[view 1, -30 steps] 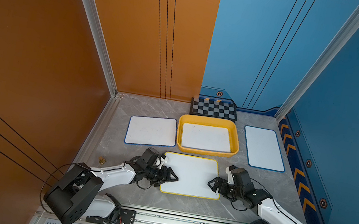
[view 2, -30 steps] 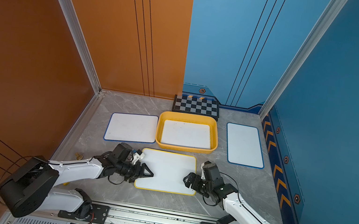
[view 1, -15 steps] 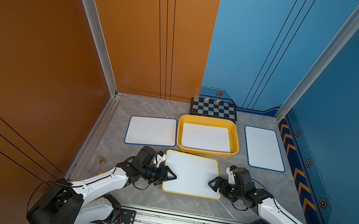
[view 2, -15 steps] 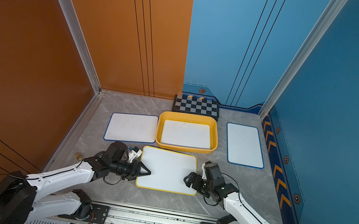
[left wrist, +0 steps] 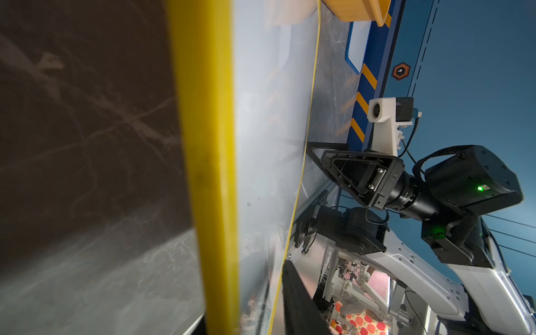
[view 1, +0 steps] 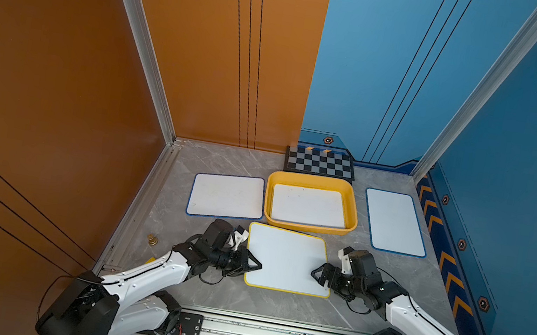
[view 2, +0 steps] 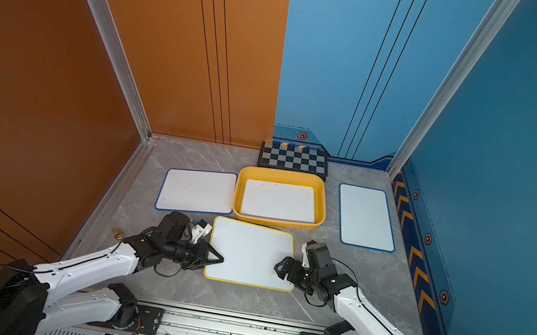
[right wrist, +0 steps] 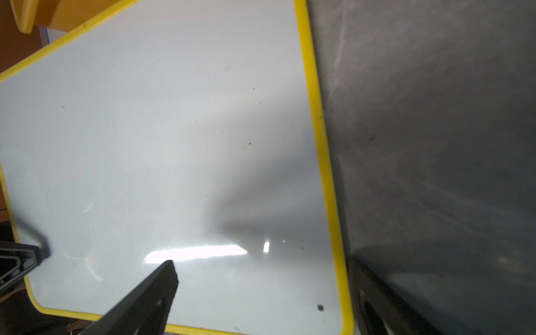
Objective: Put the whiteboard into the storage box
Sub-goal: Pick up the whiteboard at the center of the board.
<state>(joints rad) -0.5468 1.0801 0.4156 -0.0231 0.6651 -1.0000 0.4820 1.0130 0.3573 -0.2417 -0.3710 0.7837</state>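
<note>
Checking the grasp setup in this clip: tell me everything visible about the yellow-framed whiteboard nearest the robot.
The yellow-framed whiteboard is a thin rounded-corner rectangle with a glossy white face and small dark specks. It is tilted, its left edge raised off the grey marble table, just nearer the robot than the storage box. The left gripper meets its left edge, grip unclear; the right gripper, open, straddles its right edge.

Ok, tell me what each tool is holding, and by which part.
Right tool: nothing; its jaws stand open astride the right edge of the yellow-framed whiteboard. Left tool sits at its left edge; a firm grip cannot be told.
</note>
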